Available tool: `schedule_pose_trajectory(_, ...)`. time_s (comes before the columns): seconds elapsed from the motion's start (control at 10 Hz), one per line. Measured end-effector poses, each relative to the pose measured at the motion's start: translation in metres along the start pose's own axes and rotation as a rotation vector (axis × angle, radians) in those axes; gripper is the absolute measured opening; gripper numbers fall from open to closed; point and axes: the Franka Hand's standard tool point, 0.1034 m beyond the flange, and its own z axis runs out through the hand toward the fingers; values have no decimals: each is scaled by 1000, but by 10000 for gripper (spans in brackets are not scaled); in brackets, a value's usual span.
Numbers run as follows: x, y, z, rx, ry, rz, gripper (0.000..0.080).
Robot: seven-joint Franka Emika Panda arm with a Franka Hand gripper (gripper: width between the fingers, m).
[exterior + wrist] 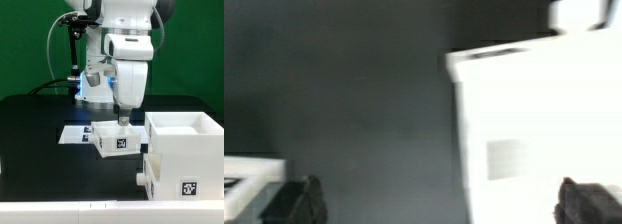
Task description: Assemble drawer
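Exterior view: the gripper (pixel 122 121) is hovering over a small drawer tray (pixel 116 139) on the black table (pixel 40 125).
Its jaws are standing wide apart and gripping nothing. The tray is lying beside the marker board (pixel 76 133), while the large drawer casing (pixel 185 138) is sitting toward the exterior view's right with another tray (pixel 170 179) sticking out of its left side. Wrist view is showing both fingertips (pixel 587 203) spread, with a white part (pixel 544 120) between them.

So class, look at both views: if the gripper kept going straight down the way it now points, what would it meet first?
Probably the small drawer tray directly beneath the open gripper. In the wrist view a white part lies between the fingers, though depth is unclear.
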Motion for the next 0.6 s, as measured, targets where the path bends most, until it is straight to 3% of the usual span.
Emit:
schedule_pose_trajectory(0.1,-2,-12,2,15,-4,16,649)
schedule_pose_trajectory(0.2,-2,-16,3,20,-5,29,649)
schedule_pose_trajectory(0.6,-2,-14,3,18,-4,28,649)
